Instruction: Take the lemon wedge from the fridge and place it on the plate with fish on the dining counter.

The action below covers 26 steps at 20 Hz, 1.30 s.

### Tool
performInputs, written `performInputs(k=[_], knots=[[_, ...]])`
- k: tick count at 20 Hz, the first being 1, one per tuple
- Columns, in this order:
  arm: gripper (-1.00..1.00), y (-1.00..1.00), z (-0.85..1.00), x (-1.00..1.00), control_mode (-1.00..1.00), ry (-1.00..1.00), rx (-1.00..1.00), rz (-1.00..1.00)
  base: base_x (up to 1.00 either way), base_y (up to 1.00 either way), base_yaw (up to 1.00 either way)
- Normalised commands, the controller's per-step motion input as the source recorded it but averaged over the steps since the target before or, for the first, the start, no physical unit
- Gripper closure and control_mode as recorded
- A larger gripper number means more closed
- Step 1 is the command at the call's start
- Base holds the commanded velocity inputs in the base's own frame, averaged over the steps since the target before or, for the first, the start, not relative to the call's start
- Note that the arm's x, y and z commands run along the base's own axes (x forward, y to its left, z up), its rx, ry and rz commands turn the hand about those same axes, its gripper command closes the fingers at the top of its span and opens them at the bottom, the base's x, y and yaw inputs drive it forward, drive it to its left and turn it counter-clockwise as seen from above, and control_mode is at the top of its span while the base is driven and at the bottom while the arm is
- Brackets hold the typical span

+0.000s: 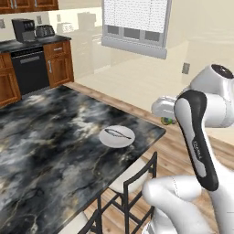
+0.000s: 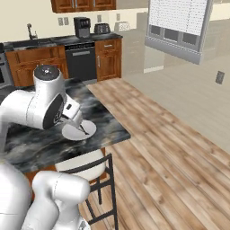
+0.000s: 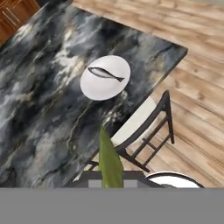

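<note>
While the arm carries its load toward the counter, the scene reads as follows.

Step in hand: transport, by my judgement; the pick from the fridge looks done and the placing is not yet made.

Lemon wedge: the lemon wedge (image 3: 110,162) rises as a yellowish-green pointed sliver at the bottom centre of the hand view, tip up, over the chair beside the counter's edge. In the left base view a greenish spot (image 1: 168,120) shows under the hand, right of centre.

Jaws: closed almost fully, pinching the lemon wedge; the gripper (image 3: 110,183) sits at the foot of the wedge in the hand view.

Plate: the plate (image 3: 94,87) lies in the upper middle of the hand view, near the corner of the dining counter (image 3: 39,105), with the fish (image 3: 105,73) across its upper part. In the left base view the plate (image 1: 112,139) sits mid-frame, near the counter's right-hand edge.

Gap: wedge and plate are well apart; the hand hangs off the counter's edge, above the chair (image 3: 148,127).

Next move calls for: bringing the hand in over the counter until the wedge is above the bare part of the plate, lowering close, then parting the jaws. So small a piece could stick to a finger or roll off the shallow rim.
</note>
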Motion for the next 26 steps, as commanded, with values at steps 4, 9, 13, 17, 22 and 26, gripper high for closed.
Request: performInputs(k=[4, 9, 13, 17, 22, 26], knots=[[1.00, 0.21, -0.53, 1.00, -1.00, 0.59, -0.05, 0.01, 0.00, 0.00, 0.00], [1.00, 0.41, -0.66, 1.00, -1.00, 0.42, -0.17, 0.00, 0.00, 0.00, 0.00], [1.00, 0.67, -0.64, 1.00, -1.00, 0.12, -0.18, 0.00, 0.00, 0.00, 0.00], [1.00, 0.49, -0.51, 0.67, -1.00, -0.08, -0.16, 0.00, 0.00, 0.00, 0.00], [1.00, 0.27, -0.62, 0.77, -1.00, -0.08, -0.08, 0.00, 0.00, 0.00, 0.00], [1.00, 0.09, -0.38, 0.69, -1.00, -0.05, 0.00, 0.02, 0.00, 0.00, 0.00]])
